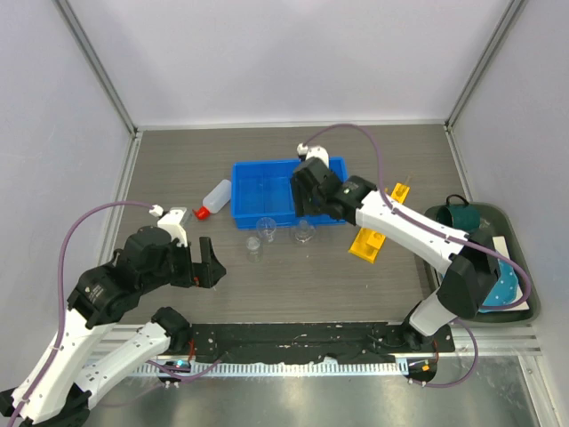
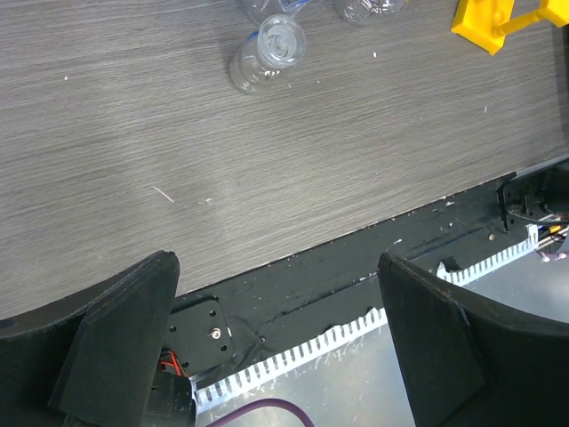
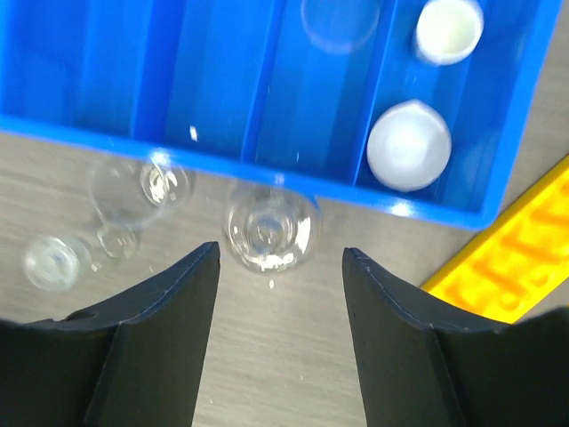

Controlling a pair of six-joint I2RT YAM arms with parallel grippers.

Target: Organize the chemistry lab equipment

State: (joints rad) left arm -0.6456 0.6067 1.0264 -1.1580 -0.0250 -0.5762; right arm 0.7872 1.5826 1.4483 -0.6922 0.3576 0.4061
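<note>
The right arm is covering the right end of the blue bin (image 1: pixel 258 191) from above, and the clear glassware is blurring in the right wrist view. The bin's rightmost compartment is holding two small white dishes (image 3: pixel 409 145), and the next is holding a faint clear round piece (image 3: pixel 340 20). A glass beaker (image 3: pixel 269 233) is standing on the counter (image 1: pixel 178 169) just beside the bin's near wall, ahead of the right pincer (image 3: pixel 280 262), which is gaping and gripping nothing. A stemmed glass piece (image 3: pixel 138 191) and a smaller glass (image 3: pixel 53 260) are sitting left of it. The yellow rack (image 1: pixel 366 242) is lying right of the bin and the squeeze bottle (image 1: pixel 213 197) left of it. The left pincer (image 2: pixel 276 276) is hanging wide over the counter's near edge, with open counter between it and the glass
</note>
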